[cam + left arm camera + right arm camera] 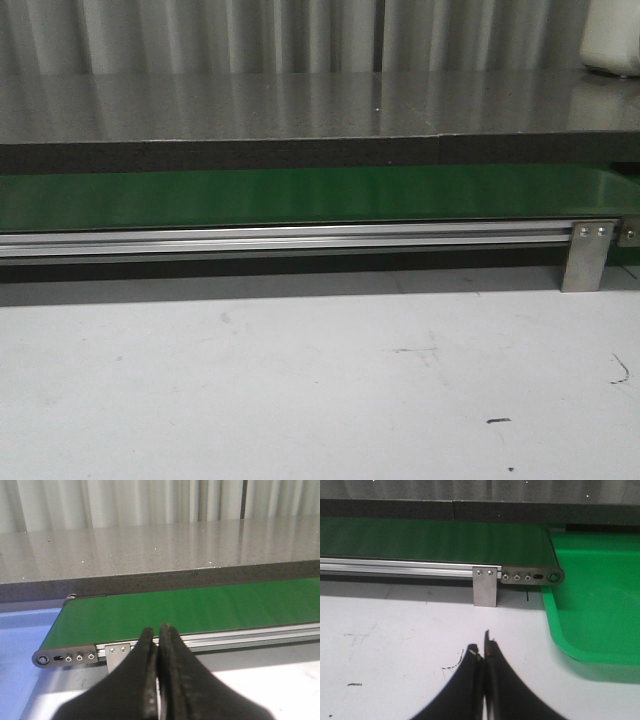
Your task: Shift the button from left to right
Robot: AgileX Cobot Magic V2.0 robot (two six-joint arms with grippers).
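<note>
Across the middle of the front view runs a green conveyor belt (300,197), edged below by a silver aluminium rail (280,240) that ends at the right in a small metal bracket (586,256) standing on the pale grey surface (300,390). That surface fills the lower half of the frame and carries a few dark scuffs at lower right. Behind the belt, in the upper part, lies a speckled grey counter (300,105) with a pleated pale curtain (230,35) above it, and a white object (612,35) sits cut off in the top right corner. Neither arm shows in this view. In the left wrist view the left claw (158,630) rises from the bottom centre, its two black fingers pressed together with nothing between them, before the belt's rounded end. In the right wrist view the right claw (481,652) sits at bottom centre, likewise closed on nothing, above the pale surface; a bright green tray (595,600) occupies the right side of that frame, just beside the belt's other end. The button appears in none of the three views, so its place cannot be told.
</note>
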